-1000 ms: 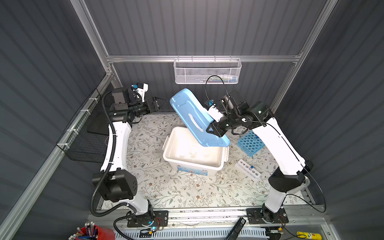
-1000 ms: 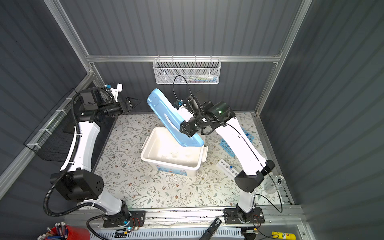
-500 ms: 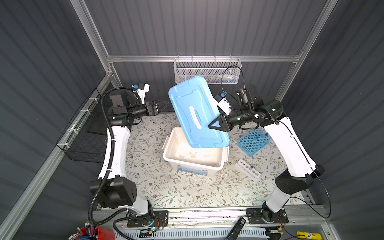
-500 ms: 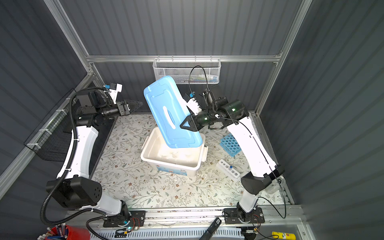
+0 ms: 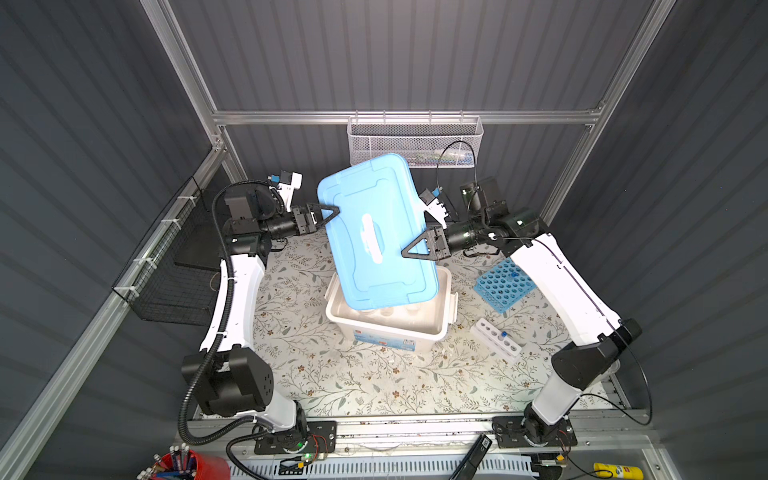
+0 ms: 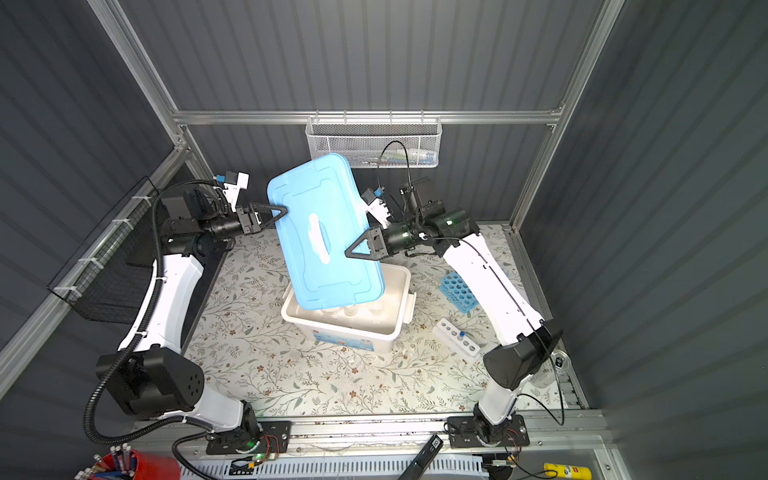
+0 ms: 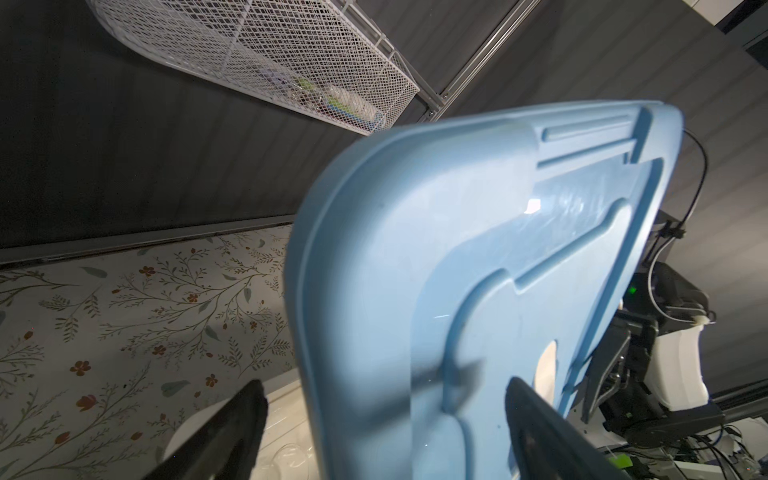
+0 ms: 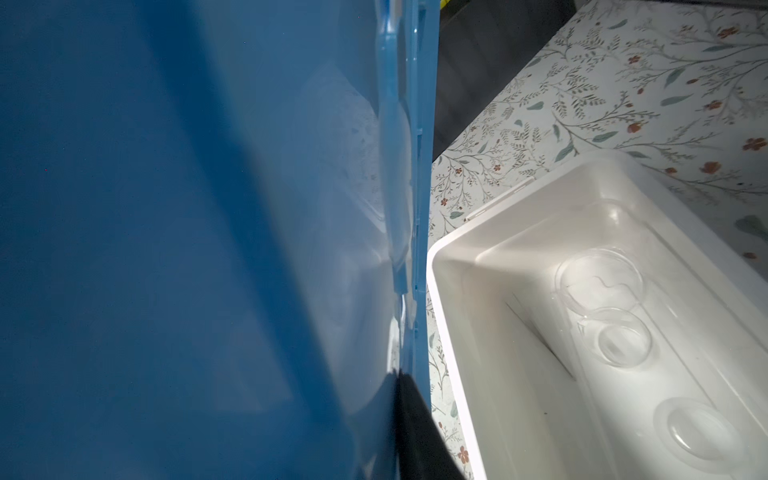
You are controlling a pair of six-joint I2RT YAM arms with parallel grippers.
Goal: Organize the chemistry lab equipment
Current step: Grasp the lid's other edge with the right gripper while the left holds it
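lying inside the white bin (image 5: pixel 444 316), the glass dishes (image 8: pixel 624 339) are judged light, slick and breakable; each should be pinched at the rim. the light-blue lid (image 5: pixel 376 195) is held tilted above the bin by the closed right end effector (image 5: pixel 411 252); its opposite edge is straddled by the wide-open left end effector (image 5: pixel 328 212).

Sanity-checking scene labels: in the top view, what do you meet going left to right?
black wire basket → left hand → light-blue lid → right hand → blue rack. Left out for overlap: white bin, small white rack.
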